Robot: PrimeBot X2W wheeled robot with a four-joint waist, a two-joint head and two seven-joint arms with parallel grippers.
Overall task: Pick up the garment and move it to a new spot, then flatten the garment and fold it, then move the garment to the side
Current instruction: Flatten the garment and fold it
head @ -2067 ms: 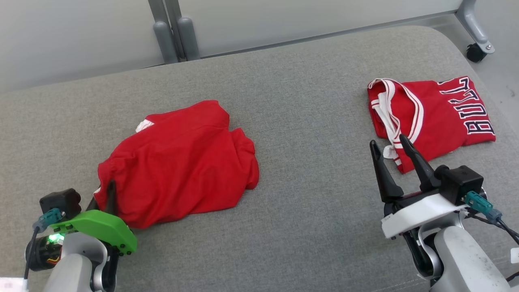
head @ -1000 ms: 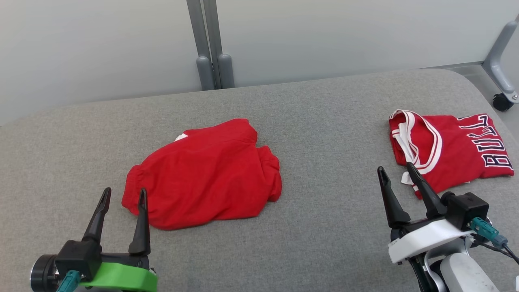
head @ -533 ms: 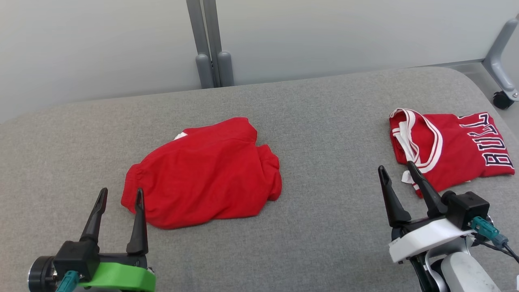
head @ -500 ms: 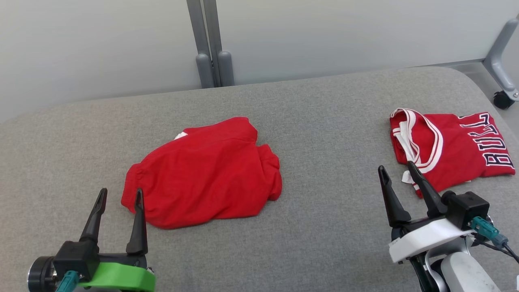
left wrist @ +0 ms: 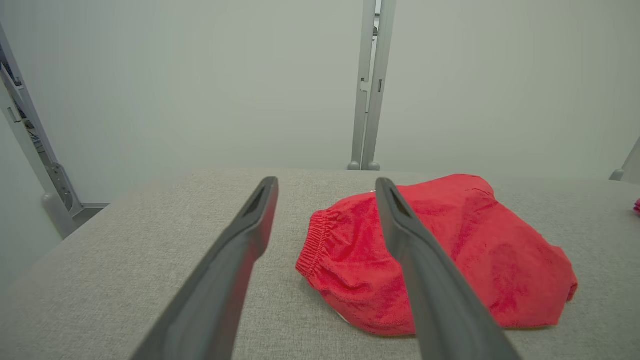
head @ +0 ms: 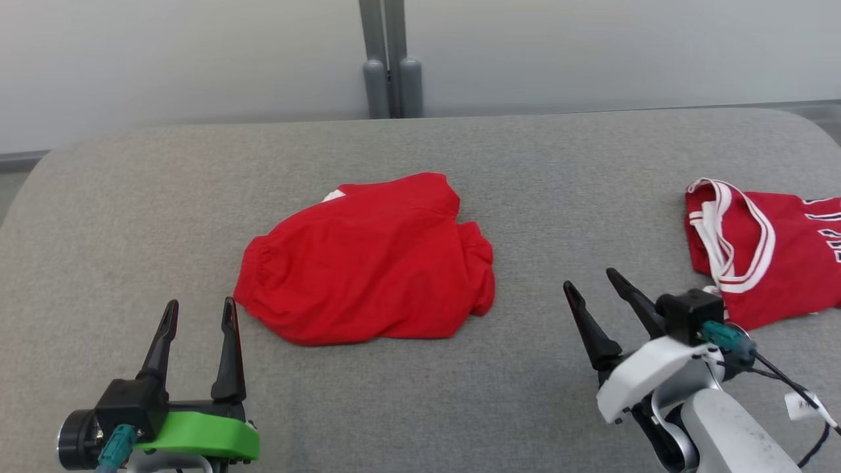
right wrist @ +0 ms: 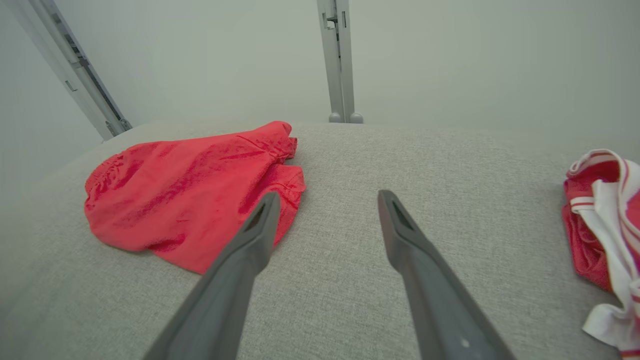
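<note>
Garment (head: 368, 259) lay bunched in the middle of the tabletop (head: 131, 197). Left claw (head: 200, 312) and right claw (head: 589, 279) sat near it — both spread wide, empty. A pinch on one loose layer could slip off.

Head cam swung (whole view slid; cloth itself didn't move), jersey (head: 782, 263) now cut by right edge. Earlier the left gripper (head: 200, 302) was down at the near-left edge of the red garment (head: 368, 259); now it's pulled back clear, fingers apart. The right gripper (head: 588, 277) tilts more leftward.
</note>
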